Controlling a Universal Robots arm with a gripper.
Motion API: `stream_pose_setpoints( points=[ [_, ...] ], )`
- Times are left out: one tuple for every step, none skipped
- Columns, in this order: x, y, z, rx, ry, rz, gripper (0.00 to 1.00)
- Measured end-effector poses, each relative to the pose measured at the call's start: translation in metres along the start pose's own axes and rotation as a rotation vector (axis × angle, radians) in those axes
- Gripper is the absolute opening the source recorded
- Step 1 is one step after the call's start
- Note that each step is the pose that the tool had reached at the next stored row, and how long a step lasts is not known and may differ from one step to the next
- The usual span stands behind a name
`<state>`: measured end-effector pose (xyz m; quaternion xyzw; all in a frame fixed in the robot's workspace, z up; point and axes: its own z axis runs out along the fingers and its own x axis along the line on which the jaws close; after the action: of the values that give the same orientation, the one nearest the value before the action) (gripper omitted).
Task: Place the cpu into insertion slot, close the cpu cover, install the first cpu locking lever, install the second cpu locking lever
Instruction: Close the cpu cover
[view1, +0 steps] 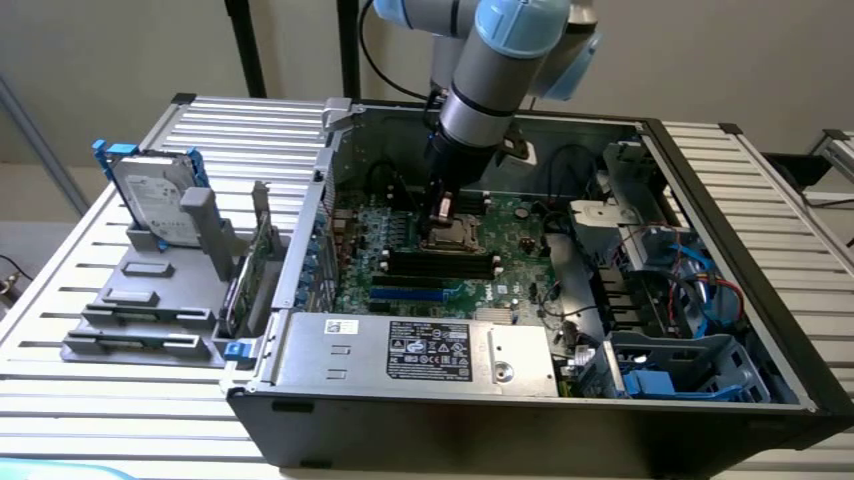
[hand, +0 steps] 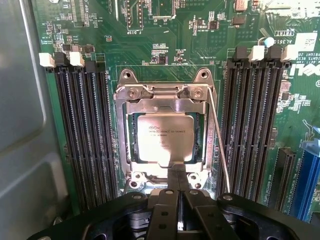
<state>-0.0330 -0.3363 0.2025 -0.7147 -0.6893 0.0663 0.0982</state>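
Overall: an open desktop computer case (view1: 694, 200) is laid on its side on a slatted metal desk (view1: 787, 170), so that the motherboard (hand: 150, 30) faces up and can be reached from above.
Arm: the arm is angled steeply down into the case, and the gripper (view1: 445, 212) is held over the socket area near the middle of the board.
Fingers: in the wrist view the fingers (hand: 173, 181) are pressed fully together and nothing is held between them. The joined tip is set at the socket frame's edge nearest the gripper. A closed tip like this is judged to suit pushing rather than grasping. Whether it touches the metal cannot be told.
cpu: the cpu (hand: 165, 142) is seated flat in the insertion slot (hand: 199, 142), printed face up and square with the frame, so the placing step is judged done.
cpu cover: the cpu cover (hand: 165, 105) is lowered over the chip, whose face is seen through its central window.
Locking lever: a thin wire locking lever (hand: 220, 145) is seen between the socket and one bank of memory slots (hand: 250, 130), running slightly askew from the frame. Whether it is hooked down cannot be told.
Surroundings: a power supply (view1: 414, 350) is fitted along the case's near wall. A hard drive (view1: 154, 195) is stood in a holder on the desk at the exterior view's left, well apart from the work.
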Motion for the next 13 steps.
stream_pose_setpoints(
  points=[
    [0.0, -0.0008, -0.002, 0.0009, -0.0005, 0.0, 0.11],
    [0.0, -0.0016, -0.0034, 0.0014, -0.0006, 0.0, 0.11],
    [0.0, -0.0025, -0.0045, 0.0017, -0.0007, 0.0, 0.11],
    [0.0, -0.0037, -0.0055, 0.002, -0.0007, 0.0, 0.11],
    [0.0, -0.0053, -0.0063, 0.0022, -0.0007, 0.0, 0.11],
    [0.0, -0.0071, -0.0068, 0.0023, -0.0007, 0.0, 0.11],
    [0.0, -0.0095, -0.0072, 0.0024, -0.0007, 0.0, 0.11],
    [0.0, -0.0119, -0.0074, 0.0024, -0.0008, 0.0, 0.11],
    [-0.001, -0.0147, -0.0074, 0.0024, -0.0007, 0.0, 0.11],
    [-0.001, -0.0177, -0.0073, 0.0023, -0.0006, 0.0, 0.11],
    [-0.001, -0.0208, -0.0072, 0.0023, -0.0005, 0.0, 0.11],
    [-0.001, -0.0241, -0.007, 0.0023, -0.0007, 0.0, 0.11],
    [-0.001, -0.0273, -0.0069, 0.0024, -0.0007, 0.0, 0.11]
  ],
)
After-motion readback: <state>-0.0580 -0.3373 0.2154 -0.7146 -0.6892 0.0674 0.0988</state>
